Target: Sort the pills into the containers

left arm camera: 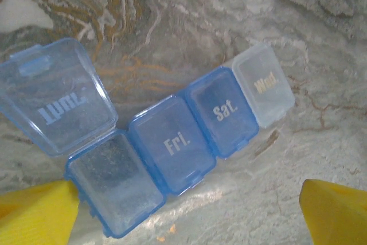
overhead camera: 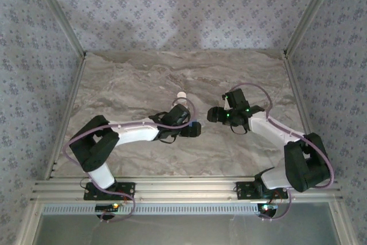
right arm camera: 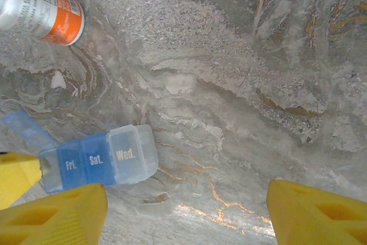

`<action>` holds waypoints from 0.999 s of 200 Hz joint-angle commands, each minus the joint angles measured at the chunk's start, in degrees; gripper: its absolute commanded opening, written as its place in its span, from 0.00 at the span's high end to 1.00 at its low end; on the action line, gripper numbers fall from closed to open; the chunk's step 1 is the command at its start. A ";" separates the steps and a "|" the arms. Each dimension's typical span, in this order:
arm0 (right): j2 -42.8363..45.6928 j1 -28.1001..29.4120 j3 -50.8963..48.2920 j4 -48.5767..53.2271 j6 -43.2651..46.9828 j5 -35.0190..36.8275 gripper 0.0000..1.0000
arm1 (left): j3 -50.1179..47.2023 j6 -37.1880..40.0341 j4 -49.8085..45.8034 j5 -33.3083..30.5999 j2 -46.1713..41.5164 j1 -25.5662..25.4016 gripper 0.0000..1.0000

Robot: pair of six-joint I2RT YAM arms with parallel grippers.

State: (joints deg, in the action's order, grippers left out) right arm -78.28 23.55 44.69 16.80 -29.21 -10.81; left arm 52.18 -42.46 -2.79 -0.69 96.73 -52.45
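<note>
The translucent blue pill box [left arm camera: 172,144] lies on the marble just ahead of my open left gripper [left arm camera: 186,222]. Its containers read Fri., Sat. [left arm camera: 223,112] and a clear Wed. [left arm camera: 264,84]. The end lid [left arm camera: 54,98] is flipped up, and the compartment under it [left arm camera: 114,182] looks empty. In the right wrist view the box [right arm camera: 97,156] sits at the lower left, beside the left finger [right arm camera: 57,216] of my open right gripper [right arm camera: 186,222], which has nothing between its fingers. A small pale patch of the marble's pattern shows near the box.
A white-and-orange bottle [right arm camera: 40,7] stands upright beyond the box, its white cap [overhead camera: 182,94] seen from above. Both grippers [overhead camera: 192,129] [overhead camera: 213,114] face each other mid-table. Orange veins in the marble show by the box. Metal frame rails [overhead camera: 69,113] border the table.
</note>
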 commanded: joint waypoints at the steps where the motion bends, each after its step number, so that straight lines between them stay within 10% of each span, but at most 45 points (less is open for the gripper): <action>1: 2.19 -0.66 -0.92 2.44 -1.27 -0.09 0.24 | 2.59 2.05 1.02 1.19 1.41 0.74 0.02; 64: 5.39 -3.08 -2.84 4.36 -3.21 2.08 0.22 | 6.17 4.06 0.96 3.00 4.08 1.64 0.02; 98: 6.46 -3.56 -1.64 6.80 -2.48 9.93 0.01 | 5.34 5.83 -1.02 3.34 1.79 2.03 0.02; 200: 3.11 -3.10 8.62 5.42 0.97 8.74 0.08 | -2.86 8.33 -5.93 3.03 -20.74 14.58 0.02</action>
State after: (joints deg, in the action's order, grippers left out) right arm -72.27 20.16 49.10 23.57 -30.22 0.60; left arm 51.00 -35.57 -6.22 2.20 81.14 -41.63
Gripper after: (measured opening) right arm 0.937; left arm 0.981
